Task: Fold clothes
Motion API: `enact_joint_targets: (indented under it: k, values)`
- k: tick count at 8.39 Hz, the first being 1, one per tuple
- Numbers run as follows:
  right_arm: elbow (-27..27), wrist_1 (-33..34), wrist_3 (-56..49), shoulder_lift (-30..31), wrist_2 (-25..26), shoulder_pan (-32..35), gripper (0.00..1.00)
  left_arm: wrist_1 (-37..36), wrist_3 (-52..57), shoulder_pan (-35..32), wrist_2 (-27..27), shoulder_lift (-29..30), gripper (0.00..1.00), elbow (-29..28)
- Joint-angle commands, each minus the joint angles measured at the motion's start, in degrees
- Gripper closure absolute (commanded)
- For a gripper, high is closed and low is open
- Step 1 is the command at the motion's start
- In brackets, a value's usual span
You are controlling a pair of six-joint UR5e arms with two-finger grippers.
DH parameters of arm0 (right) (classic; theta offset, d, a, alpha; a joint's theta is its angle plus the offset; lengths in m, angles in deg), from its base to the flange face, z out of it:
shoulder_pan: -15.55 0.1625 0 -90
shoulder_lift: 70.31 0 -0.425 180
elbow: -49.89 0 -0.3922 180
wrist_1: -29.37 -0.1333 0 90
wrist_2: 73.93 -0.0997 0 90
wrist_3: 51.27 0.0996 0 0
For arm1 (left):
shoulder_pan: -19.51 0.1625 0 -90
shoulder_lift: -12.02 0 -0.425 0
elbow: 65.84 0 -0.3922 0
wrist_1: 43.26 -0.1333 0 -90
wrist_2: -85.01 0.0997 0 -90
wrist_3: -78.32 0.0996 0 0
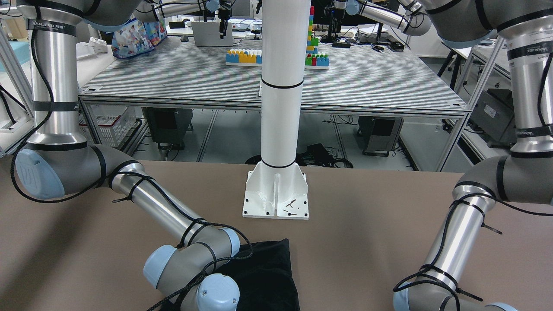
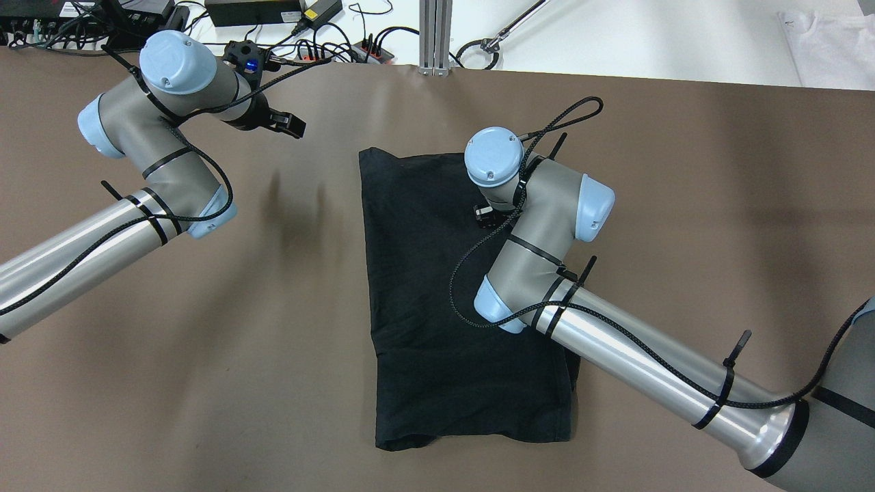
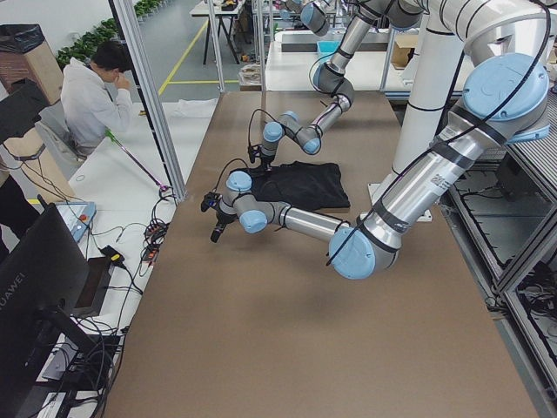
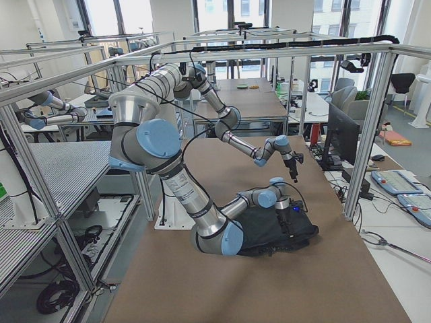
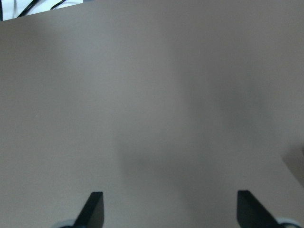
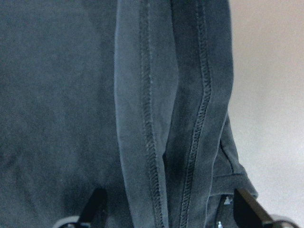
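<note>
Black cloth [image 2: 437, 328] flat on bench [image 2: 205, 355], out in front of white pole [image 1: 278, 108], long axis running straight away from pole. Soft, light, limp; judged best pinched at stitched hem. Right end effector [image 6: 168, 206] above hems, fingers apart. Left end effector [image 5: 171, 209] apart over bare bench.

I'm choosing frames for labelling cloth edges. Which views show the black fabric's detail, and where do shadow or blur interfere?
Right wrist view: the clothes show clear hem stitching; the right pincer blurs at the bottom edge. Overhead view: they read near-uniform black, folds faint; a soft shadow lies on the table. Left wrist view: only bare table under diffuse shadows, no fabric.
</note>
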Motion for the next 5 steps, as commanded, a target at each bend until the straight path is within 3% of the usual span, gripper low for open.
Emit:
enact_joint_targets:
  k: [1,5]
  values:
    - [-0.36,-0.41,-0.15,-0.31,0.01,0.76,0.06,0.05,0.05,0.00,0.00,-0.26,0.00,0.13]
    - [-3.70,-3.04,-2.77,0.91,0.19,6.46,0.06,0.14,-0.74,0.00,0.09,-0.35,0.00,0.39]
